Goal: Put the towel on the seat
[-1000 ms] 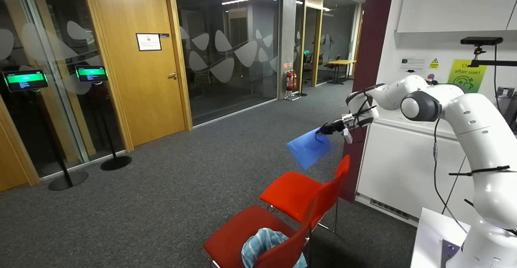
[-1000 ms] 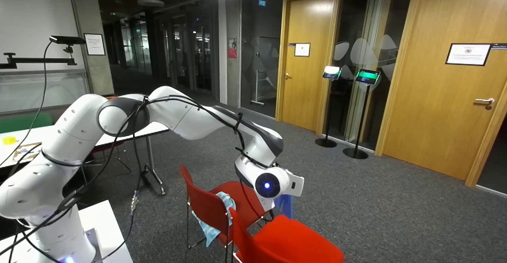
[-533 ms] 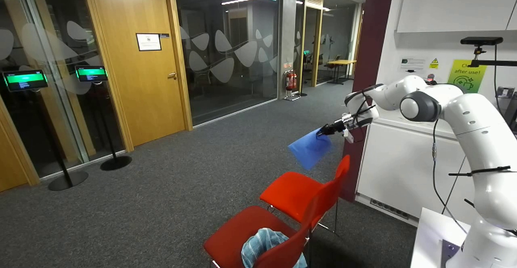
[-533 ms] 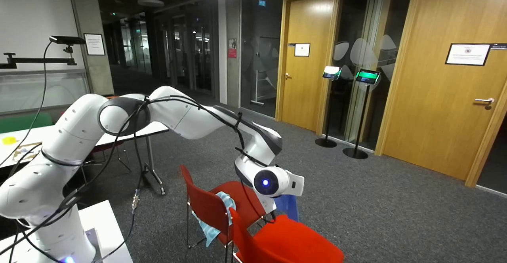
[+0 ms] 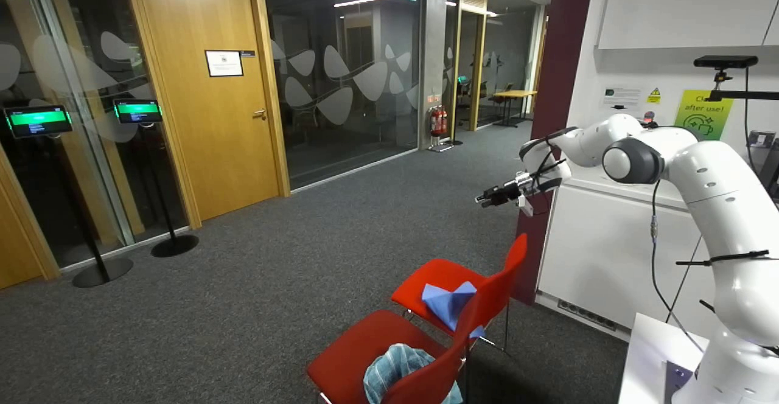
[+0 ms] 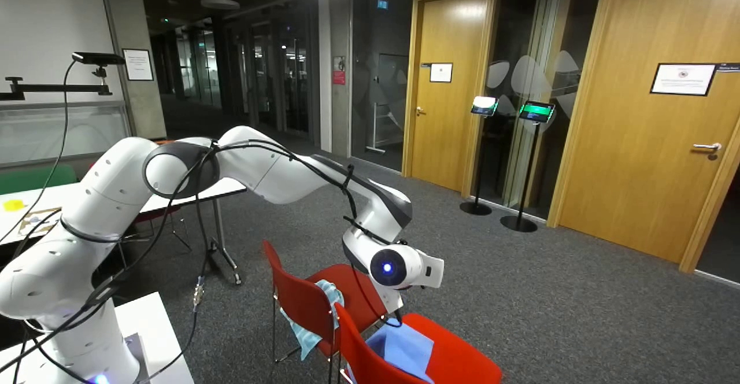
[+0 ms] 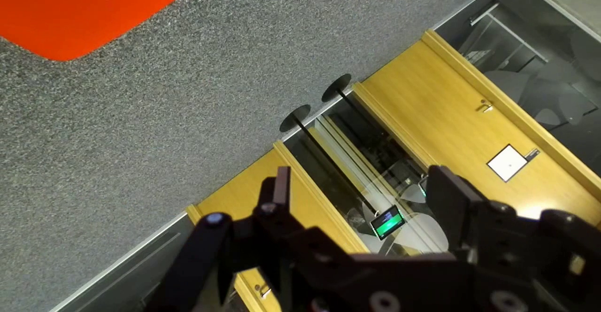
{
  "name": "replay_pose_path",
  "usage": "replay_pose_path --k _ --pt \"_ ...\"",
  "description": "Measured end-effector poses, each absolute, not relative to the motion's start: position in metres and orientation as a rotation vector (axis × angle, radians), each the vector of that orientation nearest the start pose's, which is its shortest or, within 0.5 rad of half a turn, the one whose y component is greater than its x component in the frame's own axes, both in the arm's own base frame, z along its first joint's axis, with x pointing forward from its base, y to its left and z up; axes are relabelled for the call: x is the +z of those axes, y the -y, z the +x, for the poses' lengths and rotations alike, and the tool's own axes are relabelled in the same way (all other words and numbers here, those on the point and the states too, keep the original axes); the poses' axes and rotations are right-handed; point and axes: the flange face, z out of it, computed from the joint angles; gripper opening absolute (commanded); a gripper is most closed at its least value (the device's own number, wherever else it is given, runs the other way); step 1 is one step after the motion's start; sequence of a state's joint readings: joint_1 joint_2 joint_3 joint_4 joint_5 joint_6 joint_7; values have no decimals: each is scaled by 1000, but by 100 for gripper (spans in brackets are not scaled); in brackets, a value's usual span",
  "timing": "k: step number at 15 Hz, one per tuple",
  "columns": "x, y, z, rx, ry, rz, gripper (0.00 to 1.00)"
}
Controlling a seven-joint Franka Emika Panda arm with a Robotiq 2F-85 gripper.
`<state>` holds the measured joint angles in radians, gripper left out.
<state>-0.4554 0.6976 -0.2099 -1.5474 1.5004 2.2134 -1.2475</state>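
Observation:
The blue towel point(image 5: 449, 303) point(image 6: 407, 346) lies crumpled on the bright red seat point(image 5: 423, 279) point(image 6: 457, 352), towards its backrest, with one corner poking out at the rear. Part of the towel is hidden behind the backrests in both exterior views. Above the seat and clear of the towel is my gripper point(image 5: 480, 201), seen in an exterior view. The wrist view has its two fingers wide apart, so the gripper point(image 7: 359, 180) is open with nothing between them. A corner of the seat point(image 7: 94, 6) shows top left there; the towel is outside that view.
A darker red chair point(image 5: 365, 346) stands beside the bright one, and a teal checked cloth point(image 5: 392, 370) point(image 6: 330, 292) lies on it. A white cabinet point(image 5: 608, 252) is close to the arm. Two screen stands point(image 5: 173, 243) are farther off by the doors.
Half a second ago the blue towel hung from my gripper. The fingers have since opened, and the towel has dropped onto the bright red seat. The arm has hardly moved.

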Motion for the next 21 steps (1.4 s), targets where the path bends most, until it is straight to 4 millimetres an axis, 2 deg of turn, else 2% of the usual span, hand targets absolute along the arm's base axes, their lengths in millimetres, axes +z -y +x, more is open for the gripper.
replay_pose_path --k 6,9,11,15,18,21 --pt "265 399 602 -1096 -425 -2294 100" --pt "273 392 597 -1102 -432 -2205 100" --pt "284 384 586 -1089 -411 -2124 100" --pt "307 366 551 -982 -369 -1956 100" --pt "313 360 527 -988 -389 -1941 100" --pt "314 353 506 -1063 -429 -2006 100"
